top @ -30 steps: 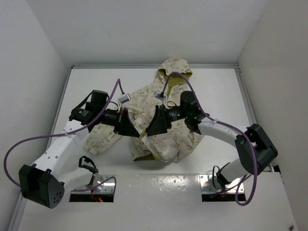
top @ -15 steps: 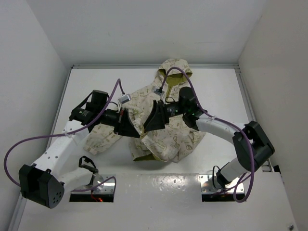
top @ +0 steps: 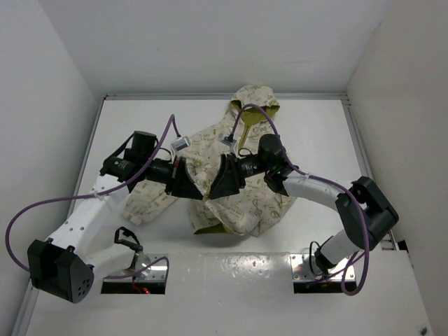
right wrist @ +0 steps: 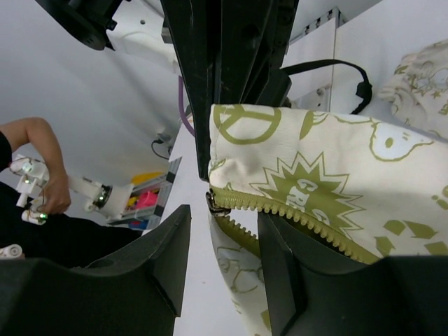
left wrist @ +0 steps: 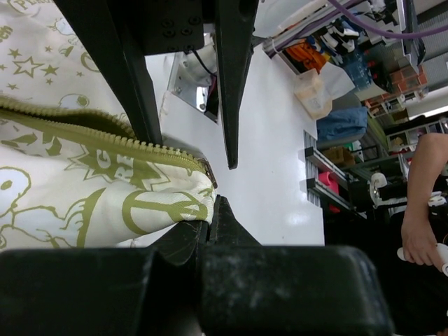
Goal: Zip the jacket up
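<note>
One jacket (top: 245, 203) lies on one white table (top: 140, 119), with one hood (top: 253, 98) at its far end and one olive zipper (right wrist: 294, 220) along its front edge. Two white arms reach the jacket, a left arm (top: 91, 206) and a right arm (top: 318, 187), carrying two grippers: the left gripper (top: 198, 194) and the right gripper (top: 214, 194). Two purple cables (top: 63, 200) run toward the jacket, one along each arm.

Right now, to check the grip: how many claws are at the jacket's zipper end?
2. The left claw is shut on the jacket beside its zipper end; the right claw is open astride that end.
</note>
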`<action>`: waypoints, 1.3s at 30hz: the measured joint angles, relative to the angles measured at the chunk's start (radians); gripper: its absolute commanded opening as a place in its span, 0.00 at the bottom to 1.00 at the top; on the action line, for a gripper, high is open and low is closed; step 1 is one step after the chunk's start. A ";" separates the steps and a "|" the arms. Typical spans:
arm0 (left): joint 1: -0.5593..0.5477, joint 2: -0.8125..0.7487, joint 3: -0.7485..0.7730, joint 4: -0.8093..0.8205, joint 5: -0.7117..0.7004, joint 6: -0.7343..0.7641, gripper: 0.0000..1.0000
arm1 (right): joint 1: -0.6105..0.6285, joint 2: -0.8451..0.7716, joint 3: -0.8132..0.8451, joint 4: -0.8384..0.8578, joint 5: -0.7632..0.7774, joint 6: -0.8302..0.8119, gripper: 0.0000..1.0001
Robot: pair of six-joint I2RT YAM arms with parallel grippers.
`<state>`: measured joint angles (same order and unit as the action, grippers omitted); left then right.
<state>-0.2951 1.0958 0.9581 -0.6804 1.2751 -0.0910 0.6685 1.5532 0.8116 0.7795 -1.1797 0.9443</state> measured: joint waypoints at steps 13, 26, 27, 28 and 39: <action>0.014 -0.012 0.000 -0.001 -0.017 0.016 0.00 | 0.005 0.000 -0.011 0.029 0.001 0.046 0.43; -0.006 -0.016 0.000 -0.011 -0.068 0.026 0.00 | 0.027 0.003 0.010 0.066 0.008 0.092 0.42; -0.006 -0.017 0.000 -0.013 -0.068 0.026 0.00 | 0.029 0.006 0.011 0.066 0.008 0.092 0.41; -0.006 -0.018 0.000 -0.014 -0.069 0.026 0.00 | 0.029 0.009 0.012 0.066 0.009 0.092 0.41; -0.006 -0.025 0.001 -0.008 -0.071 0.008 0.00 | 0.035 0.016 0.013 0.026 0.009 0.046 0.33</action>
<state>-0.3016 1.0710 0.9588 -0.6888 1.2037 -0.0830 0.7040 1.5688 0.8246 0.8059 -1.1706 0.9901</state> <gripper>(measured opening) 0.014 0.365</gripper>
